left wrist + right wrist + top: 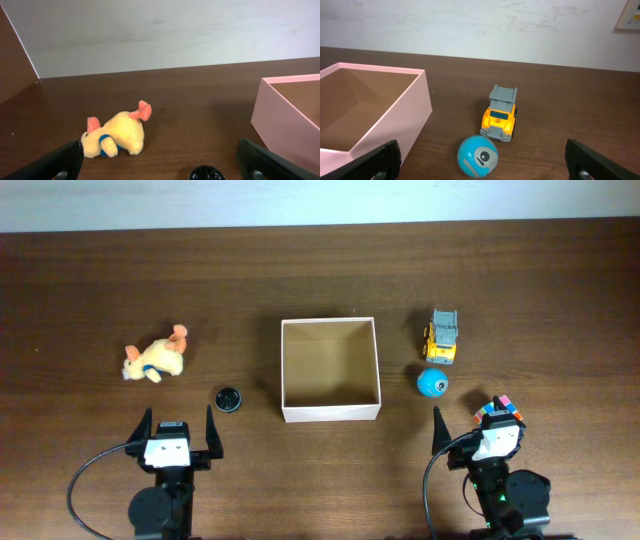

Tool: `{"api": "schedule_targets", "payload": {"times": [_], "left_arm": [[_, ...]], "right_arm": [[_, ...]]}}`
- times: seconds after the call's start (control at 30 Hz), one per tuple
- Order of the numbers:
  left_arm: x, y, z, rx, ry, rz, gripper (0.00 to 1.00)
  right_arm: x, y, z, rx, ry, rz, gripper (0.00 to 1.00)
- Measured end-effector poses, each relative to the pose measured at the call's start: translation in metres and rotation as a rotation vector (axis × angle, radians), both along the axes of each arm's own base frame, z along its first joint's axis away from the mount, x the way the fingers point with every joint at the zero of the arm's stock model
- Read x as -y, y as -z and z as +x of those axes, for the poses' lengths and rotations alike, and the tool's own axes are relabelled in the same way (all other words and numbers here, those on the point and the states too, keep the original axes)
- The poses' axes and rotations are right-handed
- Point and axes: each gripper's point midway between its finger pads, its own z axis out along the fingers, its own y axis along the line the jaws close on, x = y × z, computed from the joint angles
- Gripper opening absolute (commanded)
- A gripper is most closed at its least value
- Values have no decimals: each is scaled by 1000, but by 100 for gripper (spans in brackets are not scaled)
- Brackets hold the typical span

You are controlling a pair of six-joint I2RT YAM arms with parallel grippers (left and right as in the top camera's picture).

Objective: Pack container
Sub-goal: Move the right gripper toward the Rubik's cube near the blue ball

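Left gripper (pixel 180 420) and right gripper (pixel 468 420) both spread wide. Square white-walled cardboard container (pixel 330 412) sits between fuzzy yellow plush toy (pixel 155 361) and yellow plastic toy truck (pixel 442 336).

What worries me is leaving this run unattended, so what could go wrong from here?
The blue ball sits loose beside the yellow truck; a nudge from the right gripper could roll it away. The container has thin walls, so a bump might slide it. The small black disc lies low and may be hard to pinch.
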Motion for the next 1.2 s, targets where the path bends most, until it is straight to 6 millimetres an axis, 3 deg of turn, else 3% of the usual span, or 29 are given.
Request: {"api": "schedule_targets", "payload": {"times": [1.07,1.2], "left_arm": [[0,0,0,0,0,0,99],[0,0,0,0,0,0,99]], "right_arm": [[0,0,0,0,0,0,99],[0,-7,1,32,-1,3,99]]}}
